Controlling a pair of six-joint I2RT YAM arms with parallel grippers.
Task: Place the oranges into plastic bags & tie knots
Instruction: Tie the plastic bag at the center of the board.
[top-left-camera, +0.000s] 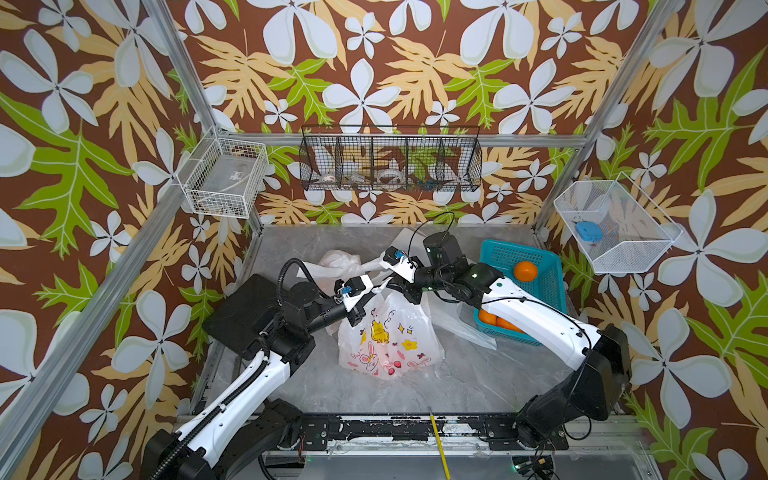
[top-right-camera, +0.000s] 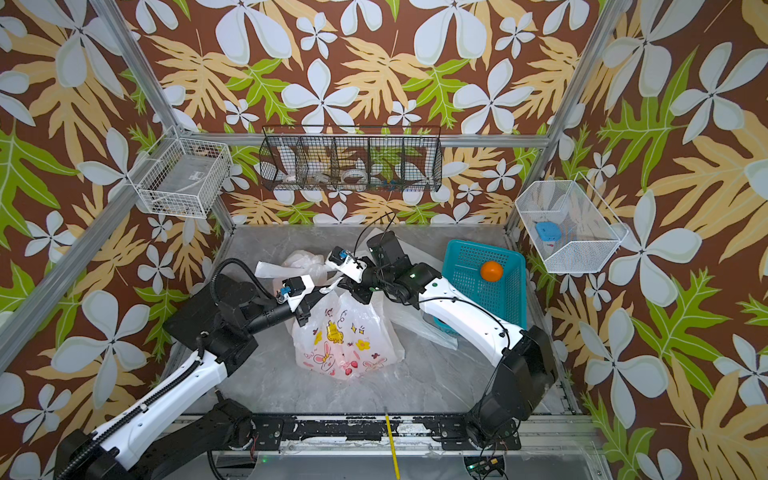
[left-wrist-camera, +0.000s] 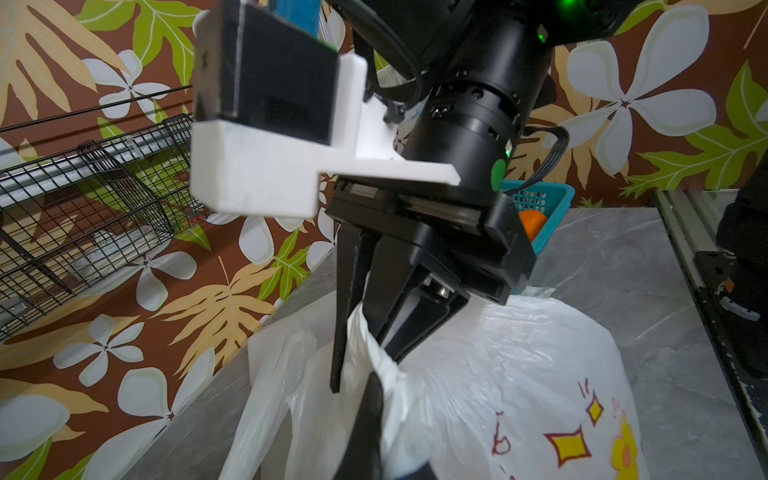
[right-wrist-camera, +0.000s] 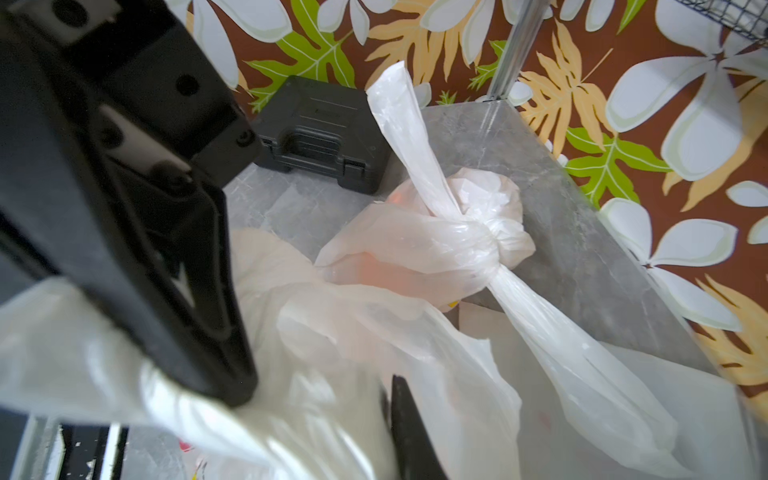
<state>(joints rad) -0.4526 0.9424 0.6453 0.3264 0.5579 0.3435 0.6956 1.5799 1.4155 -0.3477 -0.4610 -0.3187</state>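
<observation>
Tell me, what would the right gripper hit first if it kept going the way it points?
The printed bag: the right gripper points down into its bunched top and is slightly open around the plastic there. What lies beyond that is unclear.

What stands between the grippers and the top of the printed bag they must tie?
Nothing visible. The right gripper is slightly open around a twisted white handle of the printed bag, and the left gripper is shut on gathered plastic at its top. The knotted bag lies farther back, not between them.
</observation>
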